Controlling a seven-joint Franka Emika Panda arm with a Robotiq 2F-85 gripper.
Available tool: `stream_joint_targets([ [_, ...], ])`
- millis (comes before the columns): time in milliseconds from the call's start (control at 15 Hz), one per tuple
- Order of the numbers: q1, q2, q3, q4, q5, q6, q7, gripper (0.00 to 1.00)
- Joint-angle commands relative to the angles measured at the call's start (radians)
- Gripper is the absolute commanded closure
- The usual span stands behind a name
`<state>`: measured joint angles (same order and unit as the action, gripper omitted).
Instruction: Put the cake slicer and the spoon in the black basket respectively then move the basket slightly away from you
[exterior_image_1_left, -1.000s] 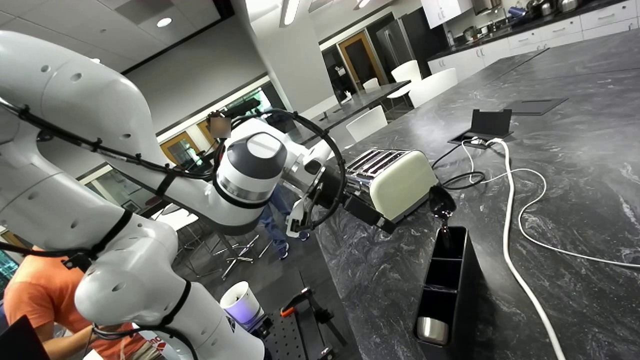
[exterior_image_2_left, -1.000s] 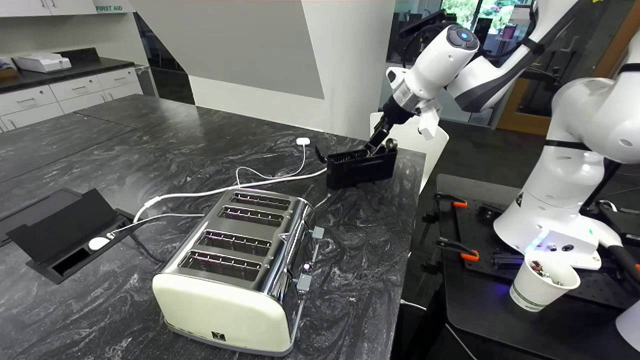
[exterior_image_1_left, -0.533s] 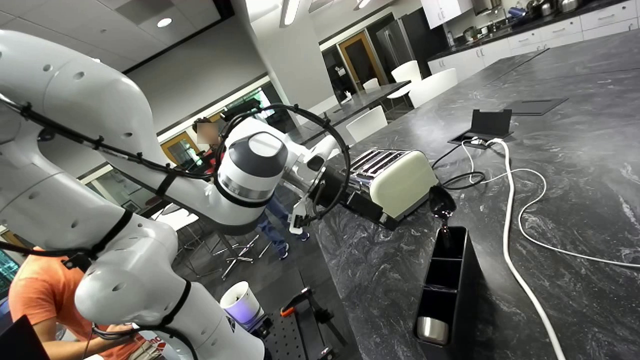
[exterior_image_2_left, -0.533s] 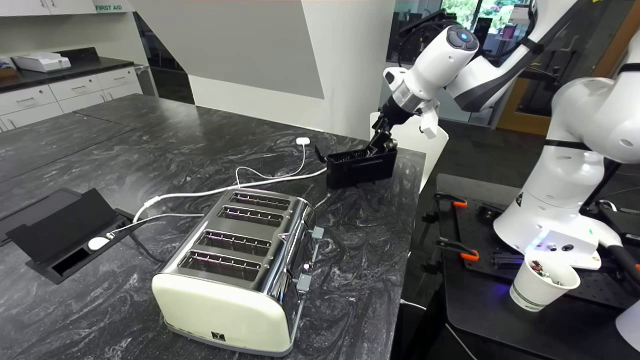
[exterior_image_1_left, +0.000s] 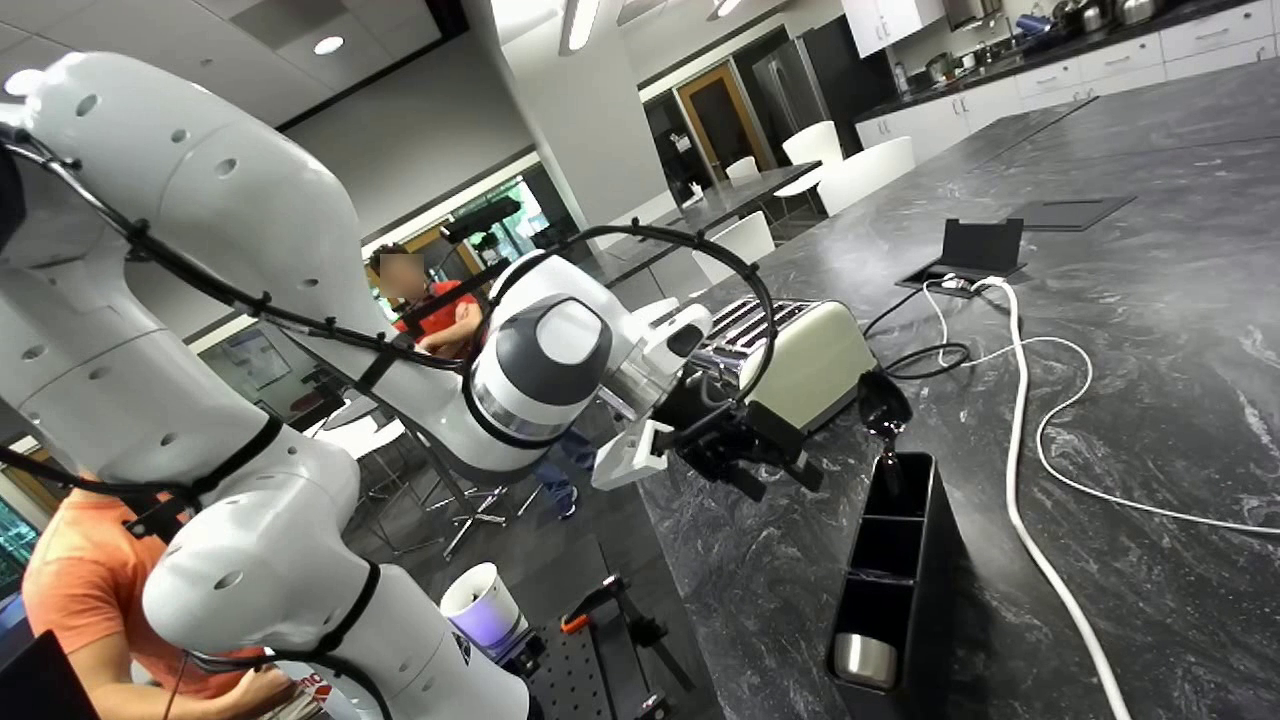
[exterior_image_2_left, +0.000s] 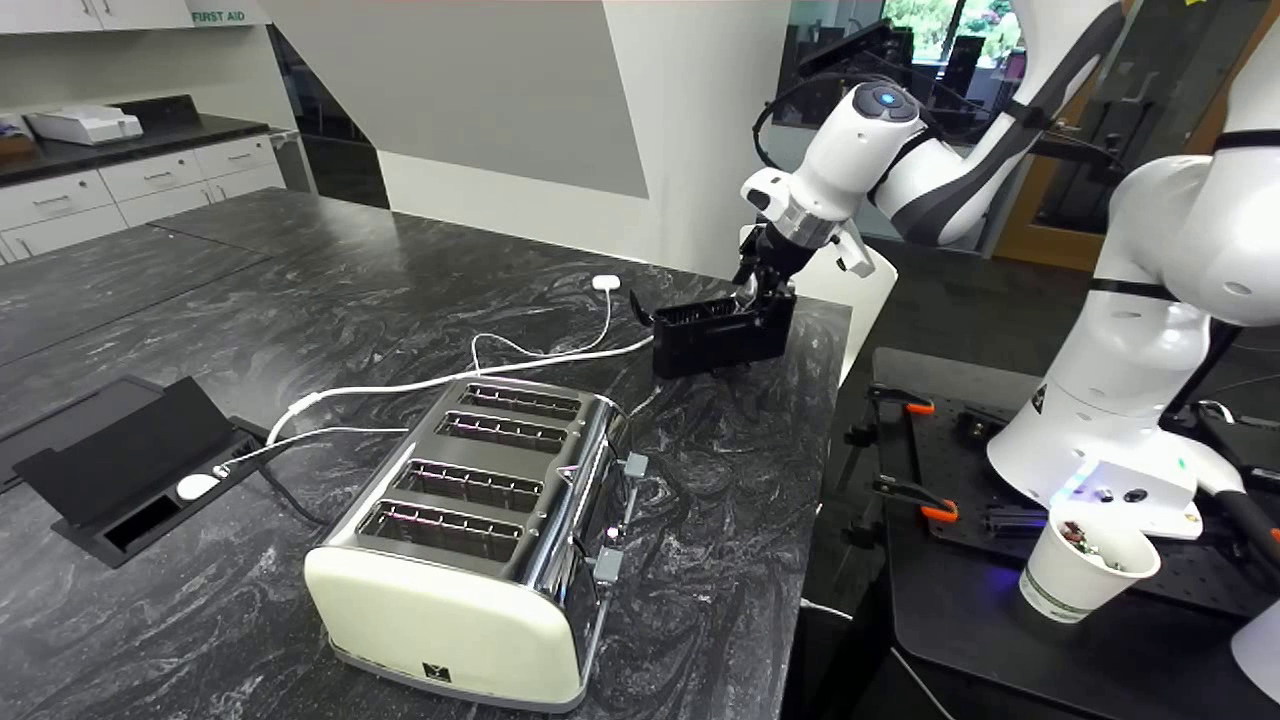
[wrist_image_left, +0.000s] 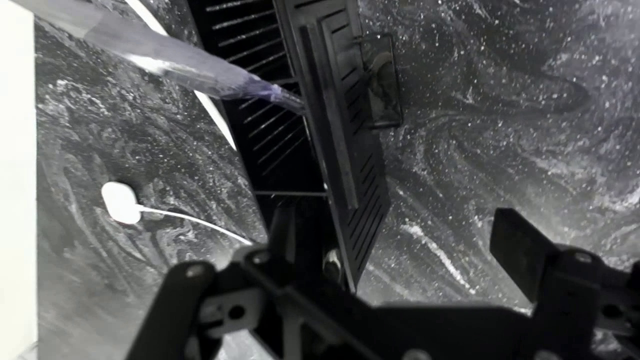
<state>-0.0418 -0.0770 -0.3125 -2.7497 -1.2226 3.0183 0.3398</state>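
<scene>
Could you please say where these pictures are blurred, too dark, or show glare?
Wrist view: the greyish utensil is blurred, the tool slightly soft; an exterior view: the basket is very dark inside; both exterior views: bright glints on the toaster.

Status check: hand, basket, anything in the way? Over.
Hand open, nothing held. Black basket on counter, dark spoon leaning in end compartment. White cable close alongside, may snag.

Your wrist view looks down close over the black basket (wrist_image_left: 327, 115). In an exterior view, tilted, your Panda arm (exterior_image_1_left: 270, 540) looms at left; in an exterior view, the four-slot toaster (exterior_image_2_left: 450, 565) stands nearest. Both exterior views share toaster and basket.
</scene>
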Motion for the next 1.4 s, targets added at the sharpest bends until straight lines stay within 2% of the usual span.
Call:
stream_joint_targets([
  [0,-0.056,0.124,0.044,0.033,0.116,0.047,-0.274,0.0],
  [200,-0.082,0.157,0.079,0.026,0.205,0.011,-0.505,0.0],
  [333,-0.079,0.136,0.077,0.016,0.294,-0.001,-0.666,0.0],
  [800,-0.075,0.072,0.113,0.024,0.681,-0.053,-1.133,0.0],
  [1000,-0.071,0.06,0.103,0.059,0.793,-0.108,-1.238,0.0],
  [1067,-0.091,0.06,0.117,0.074,0.798,-0.126,-1.241,0.0],
  [1333,-0.099,0.087,0.115,0.124,0.833,-0.156,-1.259,0.0],
])
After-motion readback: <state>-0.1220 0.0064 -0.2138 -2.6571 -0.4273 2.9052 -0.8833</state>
